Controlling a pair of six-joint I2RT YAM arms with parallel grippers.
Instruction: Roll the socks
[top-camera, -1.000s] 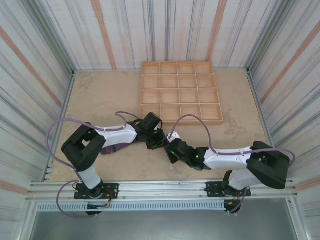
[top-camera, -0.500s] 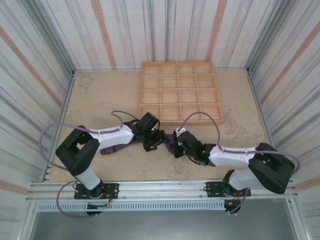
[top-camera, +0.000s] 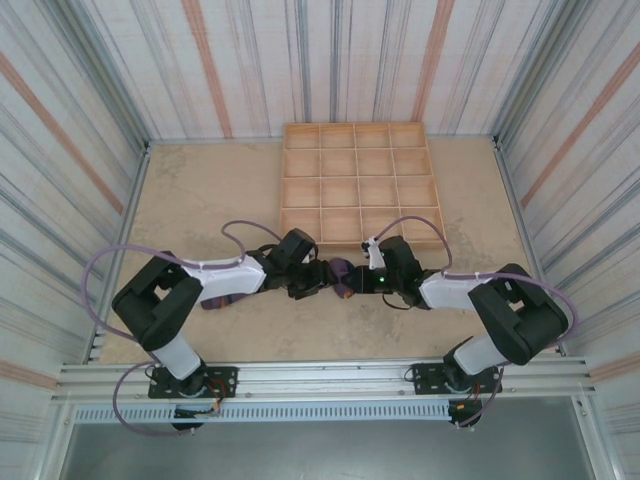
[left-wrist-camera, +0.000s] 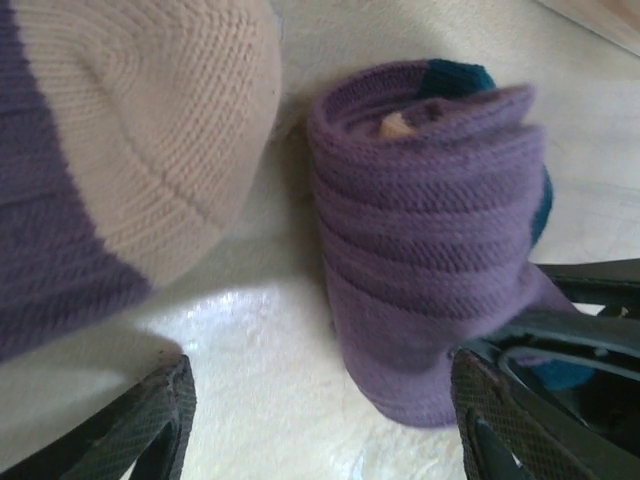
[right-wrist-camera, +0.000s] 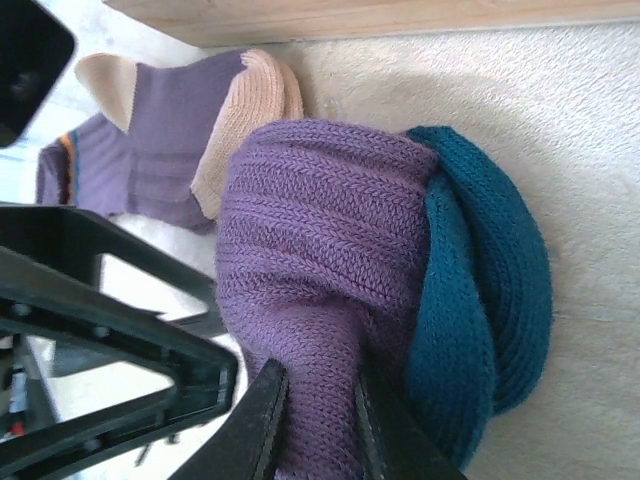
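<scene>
On the table, just in front of the tray, sits a purple roll with a teal end. Right gripper pinches that roll; left gripper stands spread near it, the flat sock lying close by.

The rolled sock is finely ribbed purple with teal; the flat sock purple, peach-toed.

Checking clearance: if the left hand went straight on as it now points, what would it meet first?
Probably the rolled purple knit sock bundle, pinched by the right hand, though depth is unclear.
</scene>
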